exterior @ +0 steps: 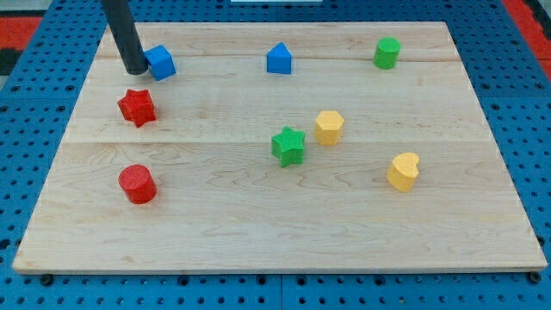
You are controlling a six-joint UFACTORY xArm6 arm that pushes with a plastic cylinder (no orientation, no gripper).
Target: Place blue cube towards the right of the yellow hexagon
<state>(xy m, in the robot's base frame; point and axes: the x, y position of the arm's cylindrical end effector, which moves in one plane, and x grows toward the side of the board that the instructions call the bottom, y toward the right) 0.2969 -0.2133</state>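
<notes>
The blue cube (pixel 160 62) sits at the view's upper left on the wooden board (pixel 275 232). The yellow hexagon (pixel 328 127) lies right of the board's middle, far to the cube's lower right. My tip (pixel 136 70) rests on the board against the cube's left side. The dark rod rises from it to the view's top edge.
A red star (pixel 136 107) lies just below my tip. A red cylinder (pixel 137 184) is at the lower left. A green star (pixel 288 145) sits left of the hexagon. A blue house-shaped block (pixel 279 58), a green cylinder (pixel 386 52) and a yellow heart (pixel 403 170) lie elsewhere.
</notes>
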